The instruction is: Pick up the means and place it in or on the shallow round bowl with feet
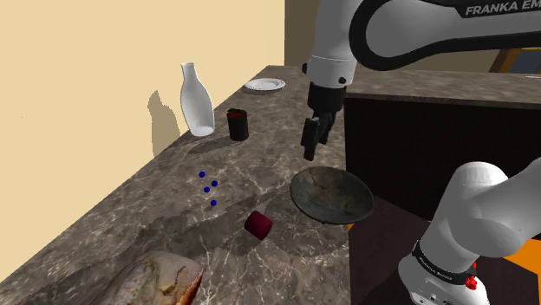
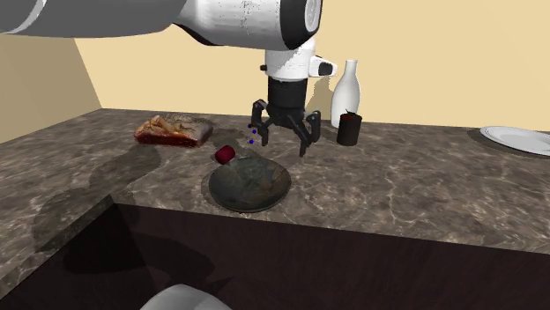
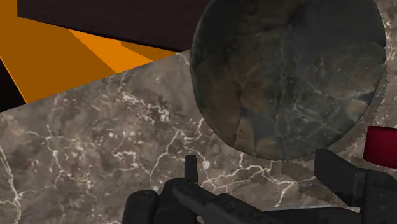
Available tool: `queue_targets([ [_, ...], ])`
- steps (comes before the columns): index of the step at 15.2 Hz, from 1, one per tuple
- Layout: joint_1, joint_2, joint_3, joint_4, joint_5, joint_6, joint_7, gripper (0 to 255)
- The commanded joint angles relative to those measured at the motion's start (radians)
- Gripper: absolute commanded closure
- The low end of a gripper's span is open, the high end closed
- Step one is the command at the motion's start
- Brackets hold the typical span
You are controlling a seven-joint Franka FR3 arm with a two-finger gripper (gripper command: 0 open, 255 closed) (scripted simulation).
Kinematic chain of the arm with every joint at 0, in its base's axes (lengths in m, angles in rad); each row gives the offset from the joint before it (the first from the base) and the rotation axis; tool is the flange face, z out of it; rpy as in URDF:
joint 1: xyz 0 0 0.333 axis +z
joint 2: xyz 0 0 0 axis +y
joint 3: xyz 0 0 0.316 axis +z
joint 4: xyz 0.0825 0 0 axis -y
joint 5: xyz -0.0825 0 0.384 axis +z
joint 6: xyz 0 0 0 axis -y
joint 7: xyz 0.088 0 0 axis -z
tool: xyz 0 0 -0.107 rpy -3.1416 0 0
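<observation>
dark veined stone makes up the surface (image 1: 113,234), with a cream wall (image 1: 78,69) behind it. your end effector (image 1: 310,146) hangs above the surface with its fingers spread wide and nothing between them.

judging from the task, the thing you are after is the small dark red cylinder (image 1: 257,224), though the task's word for it does not settle that. it rests on the surface, lower than the end effector and off to one side, outside the gap between the fingers. in the wrist view the dark red cylinder (image 3: 380,146) sits just beyond the outer face of one finger and close to the rim of the shallow round bowl (image 3: 289,76). the bowl lies ahead of the fingertips, nearer to the end effector than the cylinder is.

the cylinder appears to lie on its side, with a round end turned toward the second exterior view; you cannot read its long axis against the finger line with confidence.

the coming move likely needs a sideways shift past that finger, then a descent, keeping clear of the bowl's rim.
</observation>
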Motion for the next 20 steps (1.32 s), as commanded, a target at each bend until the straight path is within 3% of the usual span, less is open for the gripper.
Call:
queue_targets([
  [1,0.018,0.030,0.045,0.007,0.018,0.039,0.029,0],
  [9,0.062,0.188,0.214,0.075,0.037,0.186,0.136,0],
  [15,0.074,0.341,0.349,0.164,-0.010,0.285,0.237,0],
  [20,0.073,0.363,0.362,0.128,-0.016,0.341,0.244,0],
])
